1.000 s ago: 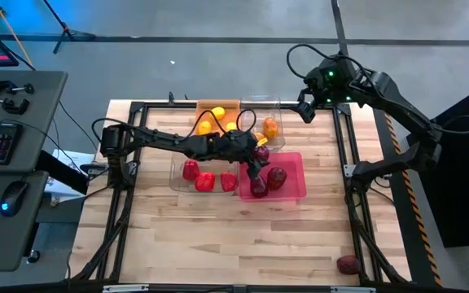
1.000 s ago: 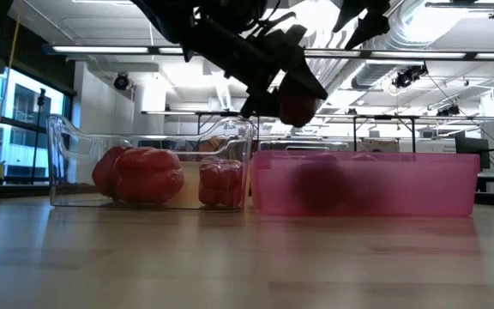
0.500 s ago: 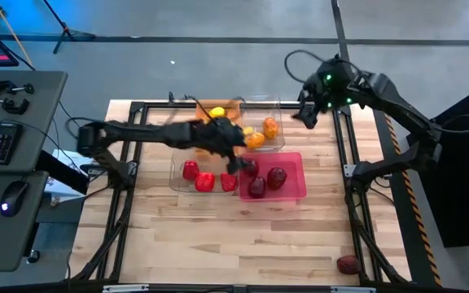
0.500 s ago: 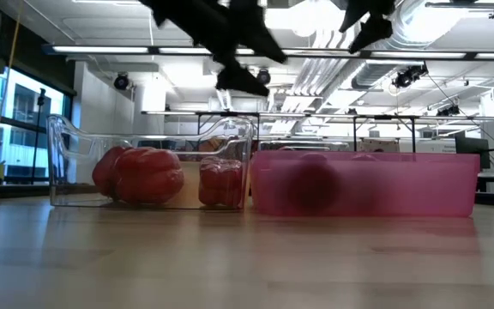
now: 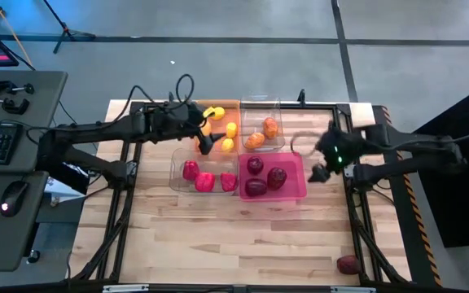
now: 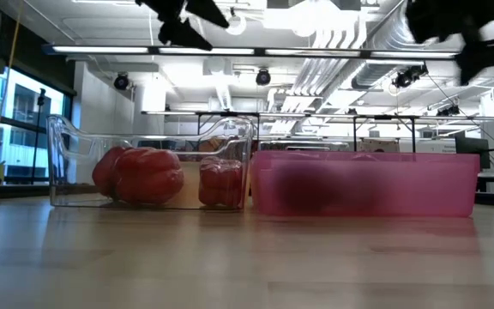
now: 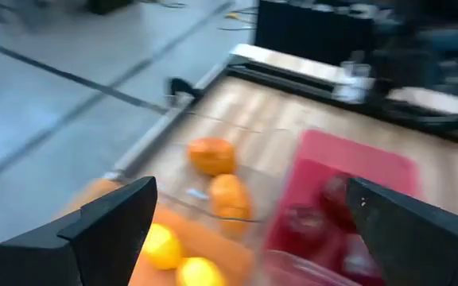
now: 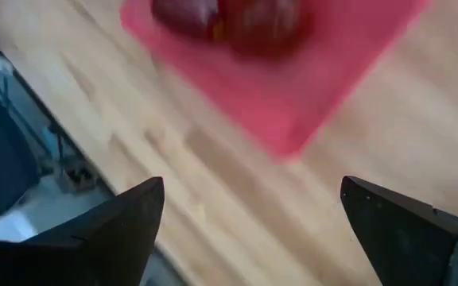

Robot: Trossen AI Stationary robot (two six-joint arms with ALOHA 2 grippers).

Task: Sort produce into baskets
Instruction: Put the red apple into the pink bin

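Left tool is hovering wide open, holding nothing, over the orange basket near the tabletop's far edge. Right tool is hanging wide open and unloaded just beside the pink basket.

I'm seeing both wrist views smearing with motion blur; ceiling lights are glaring above the pink basket.

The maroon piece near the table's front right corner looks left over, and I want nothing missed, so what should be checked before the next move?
1. Stray maroon piece outside every basket: not ok.
2. Pink basket holds only maroon pieces, three visible: ok.
3. Left gripper empty, fingers apart over the orange basket: ok.
4. Right gripper empty, fingers apart beside the pink basket: ok.
5. Red peppers inside the clear basket: ok.
6. Stray within the right arm's reach: cannot tell.
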